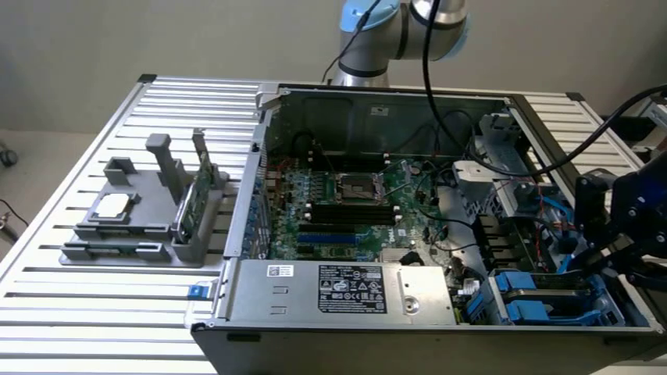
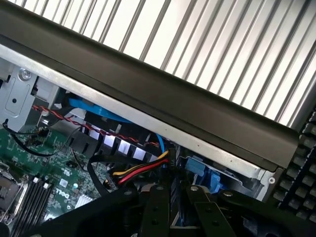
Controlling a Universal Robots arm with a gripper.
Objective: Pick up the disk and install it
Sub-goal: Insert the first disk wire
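The disk (image 1: 549, 295) is a flat grey drive with blue rails. It lies in the drive bay at the case's front corner, on the exterior view's right. My black gripper (image 1: 623, 234) hangs just above and to the right of it, over the case's right wall. In the wrist view the gripper (image 2: 175, 192) points down into that corner. Blue plastic of the carrier (image 2: 202, 170) sits right beyond its tips, beside a red, yellow and black cable plug (image 2: 148, 168). Whether the disk is touched is hidden.
The open computer case (image 1: 261, 156) stands on a slatted metal table (image 1: 94, 312), with the motherboard (image 1: 349, 203) and power supply (image 1: 344, 291) inside. A grey fixture (image 1: 125, 250) on the left holds a small chip and an upright green card. Loose cables crowd the drive cage (image 1: 511, 211).
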